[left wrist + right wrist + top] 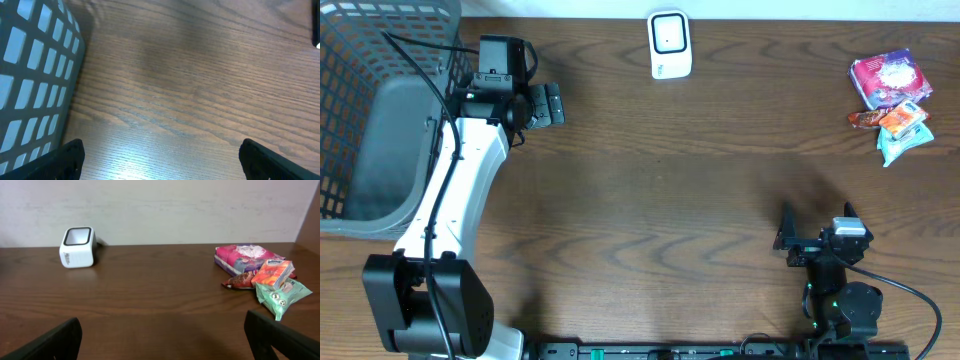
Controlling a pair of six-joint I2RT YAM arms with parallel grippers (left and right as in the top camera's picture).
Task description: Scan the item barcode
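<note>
Hanging low over the near side of the table (660, 220), the right pincer (817, 218) has its jaws spread wide with nothing between them; in its wrist view the two dark fingertips (50, 342) frame only bare wood. Ahead of it and off to its right, well apart from it, lies a small heap of items. The pale green pouch (280, 295) is the nearest to the pincer. Beyond it is an orange packet (272, 274), propped against the pink pack (245, 257), which lies farthest out. A dark red wrapper (240, 282) pokes out just to the left of the orange one. All four touch or overlap. Ahead and to the left of this pincer, close to the wall (160, 210) at the far edge, the white scanner (77, 247) stands alone with its dark-rimmed face turned upward.

The left pincer (548, 104) is also spread and empty, with only wood grain showing between its jaws in its own wrist view. Just beside it, on the left of that view, rises the curved grid wall of the grey basket (35, 75), which stands on the table. From overhead the scanner lies well apart from this pincer along the far edge, and the heap of items lies further away again at the opposite corner.
</note>
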